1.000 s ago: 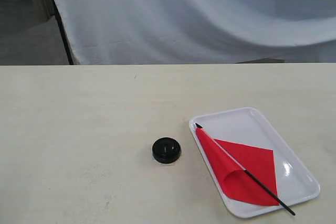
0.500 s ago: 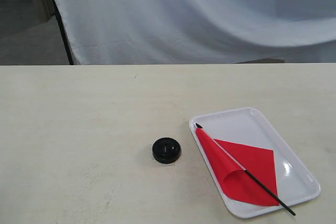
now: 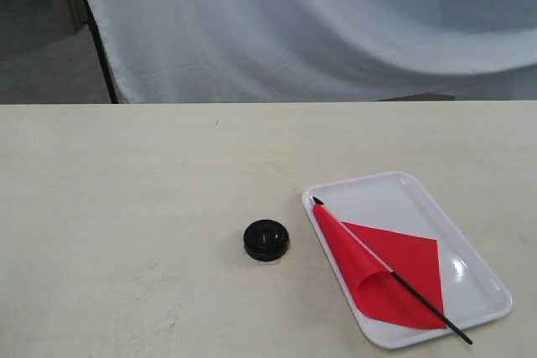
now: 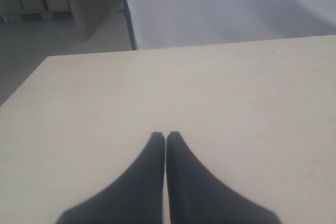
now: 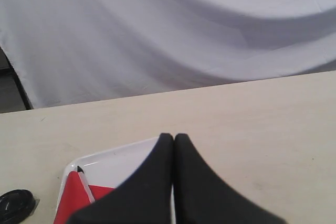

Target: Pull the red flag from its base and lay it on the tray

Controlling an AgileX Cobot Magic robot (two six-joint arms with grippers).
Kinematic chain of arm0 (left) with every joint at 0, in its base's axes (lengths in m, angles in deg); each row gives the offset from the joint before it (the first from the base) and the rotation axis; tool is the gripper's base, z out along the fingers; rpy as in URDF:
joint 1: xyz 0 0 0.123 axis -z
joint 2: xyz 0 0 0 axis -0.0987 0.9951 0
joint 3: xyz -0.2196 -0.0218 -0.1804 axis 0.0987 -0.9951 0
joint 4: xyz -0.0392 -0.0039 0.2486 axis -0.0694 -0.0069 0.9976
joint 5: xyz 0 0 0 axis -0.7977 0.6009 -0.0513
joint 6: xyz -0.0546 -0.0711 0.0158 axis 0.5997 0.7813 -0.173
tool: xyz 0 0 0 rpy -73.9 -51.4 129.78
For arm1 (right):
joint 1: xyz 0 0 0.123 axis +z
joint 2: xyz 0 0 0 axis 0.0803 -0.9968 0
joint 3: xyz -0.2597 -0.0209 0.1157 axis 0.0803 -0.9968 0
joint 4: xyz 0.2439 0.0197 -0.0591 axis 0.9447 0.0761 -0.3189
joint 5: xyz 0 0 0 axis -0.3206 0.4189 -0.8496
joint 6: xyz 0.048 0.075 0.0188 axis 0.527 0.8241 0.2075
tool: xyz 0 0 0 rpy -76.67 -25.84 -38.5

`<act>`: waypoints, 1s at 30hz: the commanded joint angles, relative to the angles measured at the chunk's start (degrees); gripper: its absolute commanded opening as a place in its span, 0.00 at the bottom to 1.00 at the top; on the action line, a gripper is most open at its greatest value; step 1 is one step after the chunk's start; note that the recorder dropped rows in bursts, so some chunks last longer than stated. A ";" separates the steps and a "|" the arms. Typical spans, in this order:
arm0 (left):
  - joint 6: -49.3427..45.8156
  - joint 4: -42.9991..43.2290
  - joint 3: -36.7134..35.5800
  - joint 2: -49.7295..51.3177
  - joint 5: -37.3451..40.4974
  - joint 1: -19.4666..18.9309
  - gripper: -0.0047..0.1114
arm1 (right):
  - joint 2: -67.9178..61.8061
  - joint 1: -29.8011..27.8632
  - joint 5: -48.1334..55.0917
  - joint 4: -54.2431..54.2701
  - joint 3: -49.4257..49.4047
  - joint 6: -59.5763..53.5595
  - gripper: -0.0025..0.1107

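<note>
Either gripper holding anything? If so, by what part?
Nothing held. The left gripper and right gripper are both shut and empty; the red flag lies loose on the tray, off its base.

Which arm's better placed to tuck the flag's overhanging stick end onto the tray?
Right, likely: the right gripper sits near the tray and red flag; the left gripper faces only table.

Pale table (image 3: 126, 173) — white cloth (image 3: 294, 31) behind, perhaps on a dark stand (image 3: 101, 56).
</note>
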State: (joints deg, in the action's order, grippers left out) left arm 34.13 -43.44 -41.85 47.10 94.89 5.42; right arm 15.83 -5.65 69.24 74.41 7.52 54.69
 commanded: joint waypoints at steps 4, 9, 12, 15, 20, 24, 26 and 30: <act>0.37 0.28 -0.09 -0.04 -0.36 0.17 0.05 | 0.32 0.00 -0.01 0.04 -0.08 -0.71 0.02; 0.37 0.28 -0.09 -0.04 -0.36 0.17 0.05 | 0.32 0.00 1.53 -0.26 -0.08 -1.29 0.02; 0.37 0.28 -0.09 -0.04 -0.36 0.17 0.05 | 0.32 0.00 1.63 -0.26 -0.08 -1.27 0.02; 0.37 0.28 -0.09 -0.04 -0.36 0.17 0.05 | 0.32 0.00 1.74 -0.26 -0.08 -1.27 0.02; 0.37 0.28 -0.09 -0.04 -0.36 0.17 0.05 | 0.32 0.00 1.74 -0.26 -0.08 -1.27 0.02; 0.37 0.28 -0.09 -0.04 -0.36 0.17 0.05 | 0.32 0.00 1.74 -0.26 -0.08 -1.27 0.02; 0.37 0.28 -0.09 -0.04 -0.36 0.17 0.05 | 0.32 0.00 1.74 -0.26 -0.08 -1.27 0.02; 0.37 0.28 -0.09 -0.04 -0.36 0.17 0.05 | 0.32 0.00 1.74 -0.26 -0.08 -1.27 0.02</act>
State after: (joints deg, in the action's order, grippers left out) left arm 34.13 -43.44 -41.85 47.10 94.89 5.42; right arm 15.83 -5.65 70.97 74.53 7.52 53.84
